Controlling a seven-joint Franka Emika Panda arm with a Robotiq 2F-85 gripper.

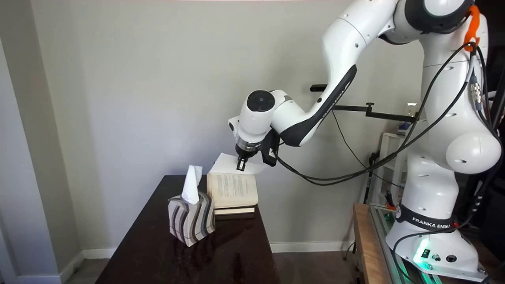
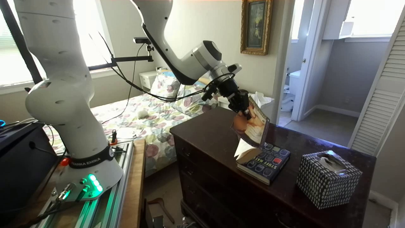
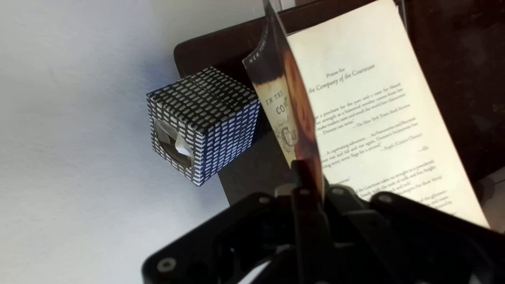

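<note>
Right up close: pinched printed paperback cover (image 2: 255, 127)

Black two-finger gripper (image 1: 241, 165) closed tight on it; cream printed pages (image 3: 371, 114) lie open below, atop a dark-blue patterned hardback (image 2: 275, 160); striped cube tissue box (image 1: 191, 219) beside; dark-brown wooden dresser (image 2: 205, 126) under everything.

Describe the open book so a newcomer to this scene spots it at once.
Find the dark dresser near the bed, then the navy book lying on it. The open book lies partly over that one, cream printed pages facing up. Unlike the closed navy book beneath, it has its pictured cover raised, pinched in the gripper.
</note>
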